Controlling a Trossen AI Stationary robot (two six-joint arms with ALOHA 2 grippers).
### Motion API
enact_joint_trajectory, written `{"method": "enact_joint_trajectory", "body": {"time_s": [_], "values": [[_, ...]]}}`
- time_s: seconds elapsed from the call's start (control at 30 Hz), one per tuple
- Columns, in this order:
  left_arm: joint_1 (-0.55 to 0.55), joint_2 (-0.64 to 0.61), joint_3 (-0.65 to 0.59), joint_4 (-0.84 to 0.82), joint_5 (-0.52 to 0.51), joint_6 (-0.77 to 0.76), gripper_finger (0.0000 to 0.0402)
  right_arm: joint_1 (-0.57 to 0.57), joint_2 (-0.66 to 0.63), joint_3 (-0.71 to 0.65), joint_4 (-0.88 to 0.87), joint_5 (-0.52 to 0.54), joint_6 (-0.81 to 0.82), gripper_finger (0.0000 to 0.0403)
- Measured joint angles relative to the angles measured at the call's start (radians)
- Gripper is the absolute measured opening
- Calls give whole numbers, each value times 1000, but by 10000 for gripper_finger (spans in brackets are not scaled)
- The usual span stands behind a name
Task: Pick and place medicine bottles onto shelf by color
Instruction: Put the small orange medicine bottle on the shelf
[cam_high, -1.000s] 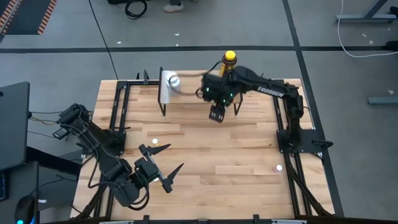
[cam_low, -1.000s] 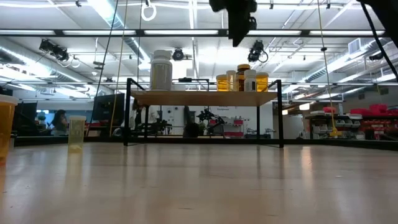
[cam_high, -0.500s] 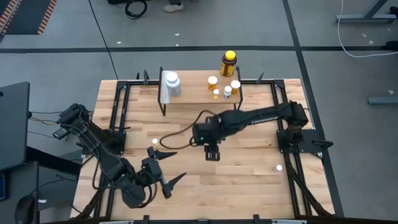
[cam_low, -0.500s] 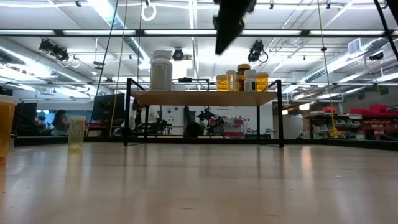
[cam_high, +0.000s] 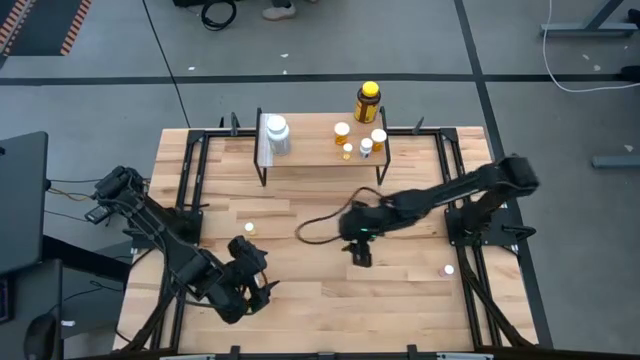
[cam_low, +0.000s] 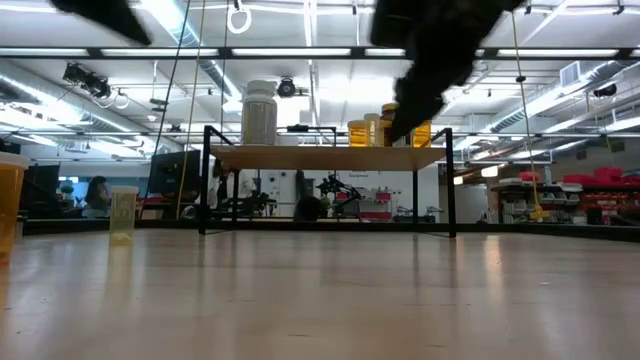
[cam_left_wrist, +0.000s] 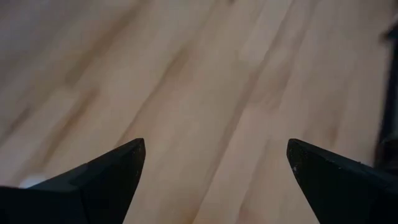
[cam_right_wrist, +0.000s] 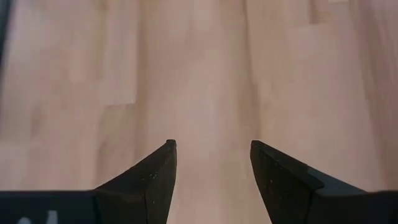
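The shelf (cam_high: 320, 152) stands at the table's far side on thin black legs; it also shows in the low view (cam_low: 330, 156). On it stand a larger white bottle (cam_high: 277, 133) at the left end and several small orange and white bottles (cam_high: 360, 140) toward the right. A dark amber bottle with a yellow cap (cam_high: 367, 100) stands behind them. Two small bottles stand on the table, one left of centre (cam_high: 249, 228) and one at the right (cam_high: 447, 269). My right gripper (cam_right_wrist: 211, 149) is open and empty over bare wood at mid-table (cam_high: 358, 252). My left gripper (cam_left_wrist: 214, 155) is open and empty near the front left (cam_high: 252, 285).
Black frame rails (cam_high: 190, 190) run along the table's left, right and far sides. In the low view an orange bottle (cam_low: 8, 200) shows at the left edge and a pale yellow one (cam_low: 122, 213) beside it. Bare wood lies between the shelf and my right gripper.
My right gripper has drawn back from the shelf's right end toward the table's near edge and now stands over mid-table, leaving the small bottles on the shelf uncovered. My left gripper has tipped to point down and shifted a little toward the near edge.
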Motion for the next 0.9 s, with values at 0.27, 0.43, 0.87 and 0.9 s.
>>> {"method": "enact_joint_trajectory", "body": {"time_s": [0.27, 0.43, 0.87, 0.9], "values": [[101, 0, 0, -185, 342, -96, 400, 117, -240, -417, 484, 28, 144, 211], [132, 6, 0, -185, 426, -147, 400, 184, -271, -550, 644, 89, 139, 211], [138, 75, -1, -186, 524, -259, 400, 226, -242, -630, 761, 167, 8, 214], [138, 75, -1, -183, 545, -277, 400, 226, -242, -634, 761, 168, 8, 214]]}}
